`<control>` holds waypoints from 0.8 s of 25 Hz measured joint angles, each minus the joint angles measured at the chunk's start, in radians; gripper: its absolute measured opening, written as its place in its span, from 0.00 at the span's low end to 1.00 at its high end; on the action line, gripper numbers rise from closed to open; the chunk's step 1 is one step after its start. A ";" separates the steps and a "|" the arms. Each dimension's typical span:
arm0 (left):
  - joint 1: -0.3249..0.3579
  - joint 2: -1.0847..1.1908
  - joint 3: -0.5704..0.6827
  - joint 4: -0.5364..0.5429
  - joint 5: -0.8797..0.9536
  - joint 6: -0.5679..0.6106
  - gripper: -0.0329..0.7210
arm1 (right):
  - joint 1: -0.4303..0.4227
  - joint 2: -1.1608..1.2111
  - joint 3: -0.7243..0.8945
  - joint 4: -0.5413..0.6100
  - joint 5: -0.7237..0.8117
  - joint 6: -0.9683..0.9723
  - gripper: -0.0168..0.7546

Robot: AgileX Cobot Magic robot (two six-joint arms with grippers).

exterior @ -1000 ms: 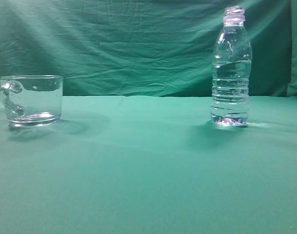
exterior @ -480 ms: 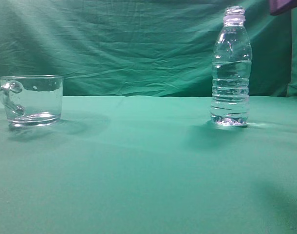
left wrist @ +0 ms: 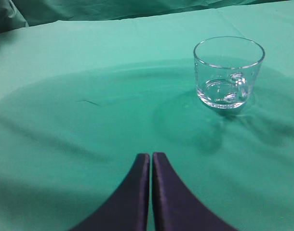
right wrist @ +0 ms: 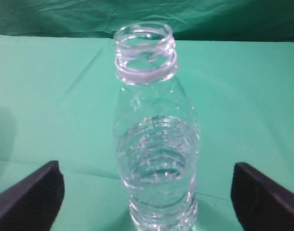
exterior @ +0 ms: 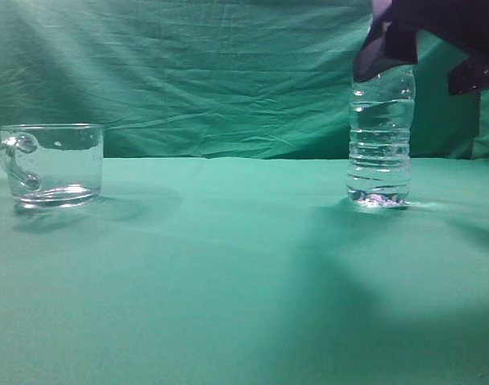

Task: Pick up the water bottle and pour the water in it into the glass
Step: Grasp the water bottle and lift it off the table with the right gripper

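Glass [exterior: 54, 164] sits at the far left of the green cloth [exterior: 228, 265], upright and empty as far as can be seen, handle turned toward the exterior camera. Its mouth shows clearly to the left gripper [left wrist: 151, 166], whose two dark jaws are pressed together on nothing, short of the glass. Well apart, on the right, the water bottle [exterior: 379, 136] stands upright, uncapped, water [right wrist: 156, 144] filling its ribbed body below the shoulder. The right gripper [right wrist: 147, 187] is the nearer one: its jaws are spread wide, one on either side of the bottle, touching neither wall. With the long axis vertical and centred between them, closing straight in looks sufficient.
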 joint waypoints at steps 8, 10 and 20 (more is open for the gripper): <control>0.000 0.000 0.000 0.000 0.000 0.000 0.04 | 0.000 0.170 -0.064 -0.008 -0.167 0.006 0.86; 0.000 0.000 0.000 0.000 0.000 0.000 0.04 | 0.000 0.214 -0.077 -0.010 -0.192 0.009 0.86; 0.000 0.000 0.000 0.000 0.000 0.000 0.04 | 0.000 0.360 -0.163 0.019 -0.269 0.015 0.86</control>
